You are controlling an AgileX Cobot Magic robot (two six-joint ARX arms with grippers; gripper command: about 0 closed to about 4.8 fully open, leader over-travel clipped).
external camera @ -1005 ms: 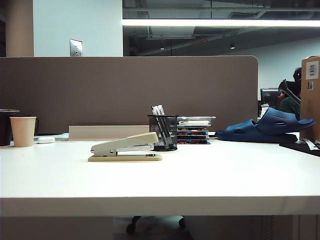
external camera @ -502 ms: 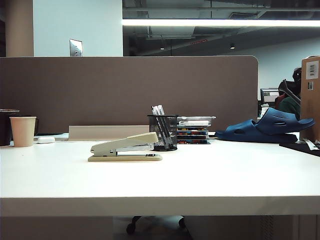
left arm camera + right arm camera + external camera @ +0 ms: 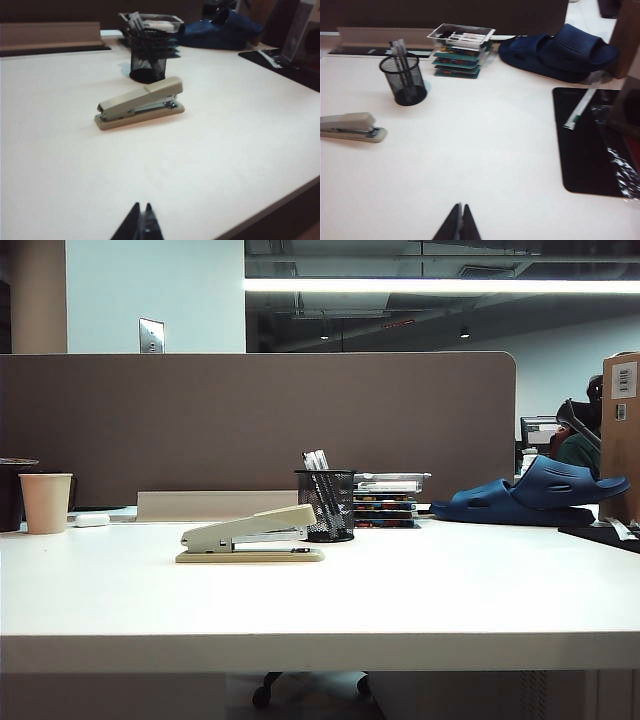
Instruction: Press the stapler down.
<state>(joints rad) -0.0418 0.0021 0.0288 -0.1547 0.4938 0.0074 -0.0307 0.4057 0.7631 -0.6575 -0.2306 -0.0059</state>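
**Stapler sits untouched as both grippers hang back**

While the stapler point(image 3: 251, 538) lies flat on the white worktop point(image 3: 420, 590) with its top arm raised at an angle, neither arm shows in the exterior view. A black mesh pen cup point(image 3: 326, 505) stands just behind the stapler's raised end, and a stack of trays point(image 3: 386, 499) sits beside the cup. A paper cup point(image 3: 46, 502) stands at the far left edge, with a small white oblong object point(image 3: 92, 520) next to it; blue slippers point(image 3: 535, 495) rest at the right. Seen from the wrists, the left gripper point(image 3: 140, 222) hovers above bare worktop well short of the stapler point(image 3: 139, 102), its fingertips pinched together on nothing. The right gripper point(image 3: 458, 222) is likewise clenched and empty, well apart from the stapler point(image 3: 351, 127), with a black mat point(image 3: 590, 145) off to one side.
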